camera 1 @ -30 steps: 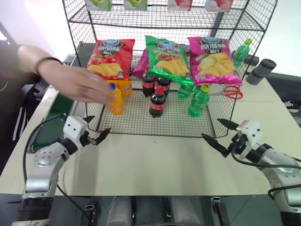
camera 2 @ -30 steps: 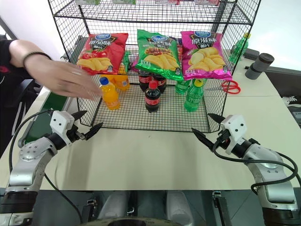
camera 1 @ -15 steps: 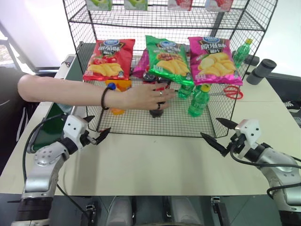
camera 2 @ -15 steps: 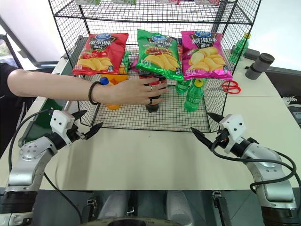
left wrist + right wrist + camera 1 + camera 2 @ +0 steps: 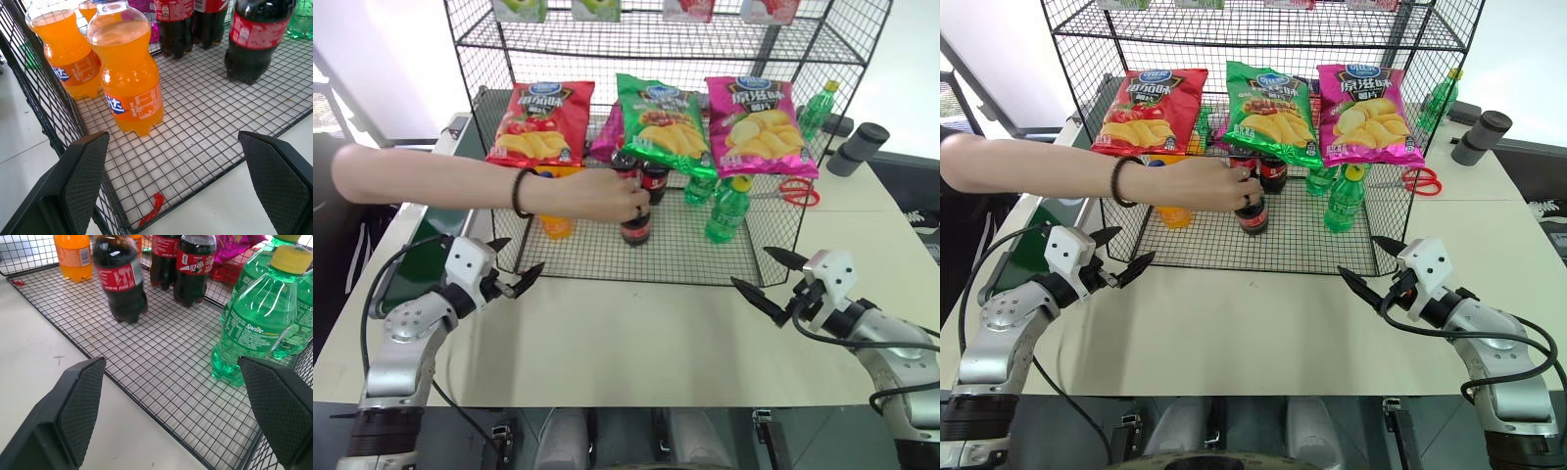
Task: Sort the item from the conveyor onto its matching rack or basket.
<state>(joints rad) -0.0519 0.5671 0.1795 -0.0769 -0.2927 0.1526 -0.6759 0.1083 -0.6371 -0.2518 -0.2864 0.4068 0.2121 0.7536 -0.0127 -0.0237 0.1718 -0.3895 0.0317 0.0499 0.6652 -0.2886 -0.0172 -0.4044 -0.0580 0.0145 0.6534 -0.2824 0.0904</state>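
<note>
Standing on the rack [image 5: 607, 257] floor under a person's hand [image 5: 597, 196], the cola bottle [image 5: 635, 223] looks rigid, smooth, liquid-heavy; grasp its labelled waist. Left gripper [image 5: 514, 274] and right gripper [image 5: 766, 282] hover spread, empty.

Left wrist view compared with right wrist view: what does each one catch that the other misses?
Left wrist alone: the blue logos on the orange-drink bottles. Right wrist alone: the yellow caps of the green plastic bottles. Both: orange-drink bottles, dark cola bottles with red labels, the grid floor, and open black fingers.
</note>
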